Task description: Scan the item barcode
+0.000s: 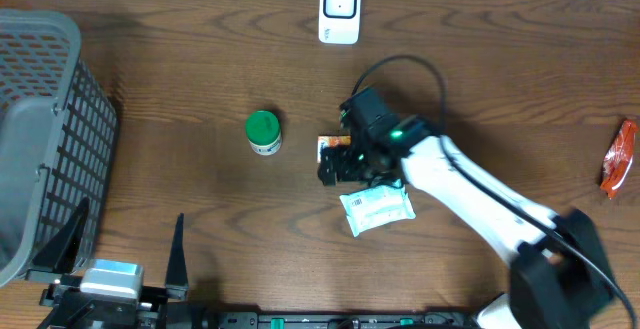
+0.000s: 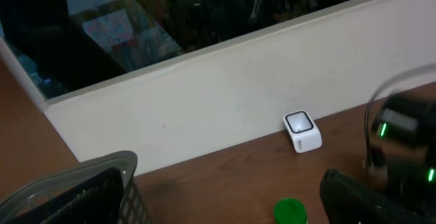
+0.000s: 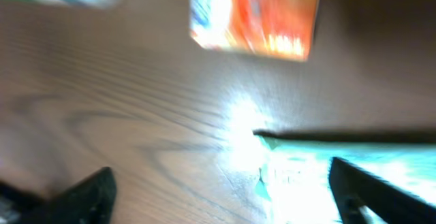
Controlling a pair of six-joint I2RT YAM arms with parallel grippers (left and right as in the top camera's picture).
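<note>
One white box-shaped barcode scanner, one white-and-teal flat pouch and two end effectors are shown. The pouch is laid flat on the brown wooden surface, well robot-side of the scanner, its long axis left–right and slightly tilted. The right end effector, between scanner and pouch, is released. The left end effector is spread wide. The pouch print is blurred.

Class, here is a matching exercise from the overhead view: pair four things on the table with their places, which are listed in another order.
Things:
1. basket
2. scanner
3. green jar
4. red packet

Places:
A. far right edge
B. just left of the middle
C. far left
D. top edge, near the middle

Pairs: 1-C, 2-D, 3-B, 4-A
</note>
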